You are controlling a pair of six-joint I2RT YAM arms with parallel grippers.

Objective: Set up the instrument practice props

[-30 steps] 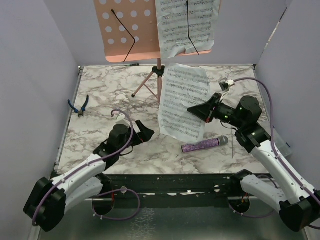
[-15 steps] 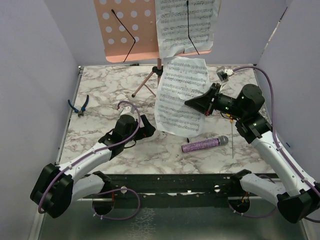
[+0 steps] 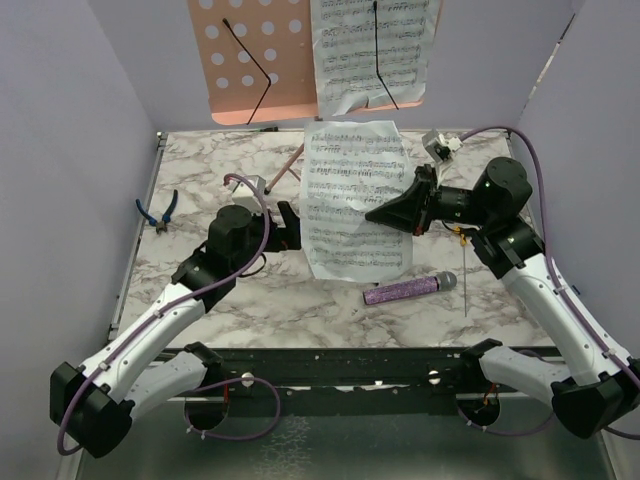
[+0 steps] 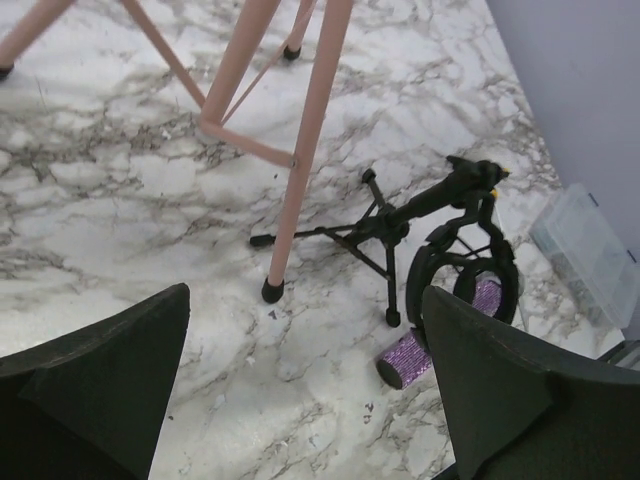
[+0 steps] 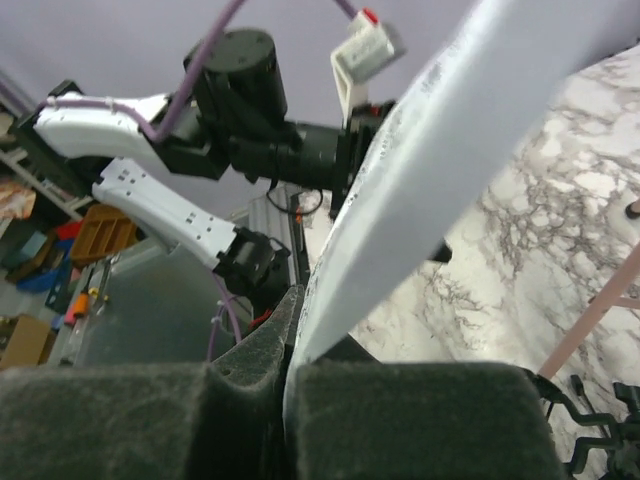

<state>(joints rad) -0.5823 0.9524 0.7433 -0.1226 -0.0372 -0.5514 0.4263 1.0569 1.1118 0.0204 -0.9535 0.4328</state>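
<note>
The pink perforated music stand [image 3: 255, 60] stands at the back, with one white sheet-music page [image 3: 372, 50] on its right half. My right gripper [image 3: 378, 213] is shut on the right edge of a second page [image 3: 352, 200] and holds it upright above the table; in the right wrist view that page [image 5: 440, 170] runs up from the closed pads [image 5: 400, 420]. The left gripper [image 3: 285, 228] is open and empty just left of the page. The glittery purple microphone [image 3: 410, 289] lies on the marble. In the left wrist view the black tripod shock-mount [image 4: 440, 215] stands by the microphone [image 4: 410, 355] and the stand's legs [image 4: 305, 150].
Blue-handled pliers [image 3: 158, 210] lie by the left wall. A thin screwdriver [image 3: 465, 285] lies right of the microphone. A clear plastic box [image 4: 590, 250] sits by the right wall. Grey walls close in the table on three sides.
The right gripper has carried the page up and to the left, closer to the stand. The left arm has reached forward, and its open gripper has come beside the page's left edge.
</note>
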